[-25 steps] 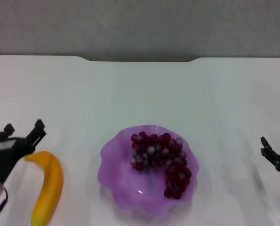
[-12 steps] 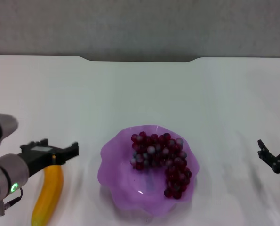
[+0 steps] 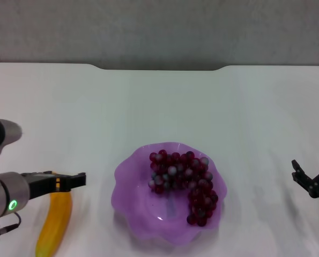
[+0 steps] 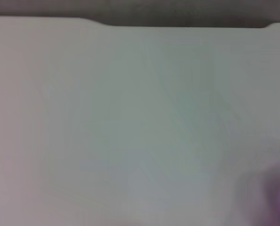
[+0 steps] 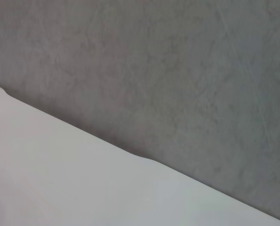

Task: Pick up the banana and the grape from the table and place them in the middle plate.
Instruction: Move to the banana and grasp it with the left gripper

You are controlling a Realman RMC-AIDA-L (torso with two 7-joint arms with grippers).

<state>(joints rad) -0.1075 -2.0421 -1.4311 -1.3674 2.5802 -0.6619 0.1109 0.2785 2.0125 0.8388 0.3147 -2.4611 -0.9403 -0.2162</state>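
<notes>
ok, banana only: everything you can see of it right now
The banana is a single curved yellow-orange fruit with a smooth, glossy skin. It lies flat on the white table near the robot's left front, apart from the purple middle plate on its right. Its far end is hidden under the left gripper, which is above that end; contact cannot be told. Its near end runs to the head view's bottom edge. Neither wrist view shows it.

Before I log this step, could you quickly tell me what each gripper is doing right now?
Left gripper: above the banana, open; the banana lies on the table.
Right gripper: open, holding nothing, at the table's right edge.
</notes>
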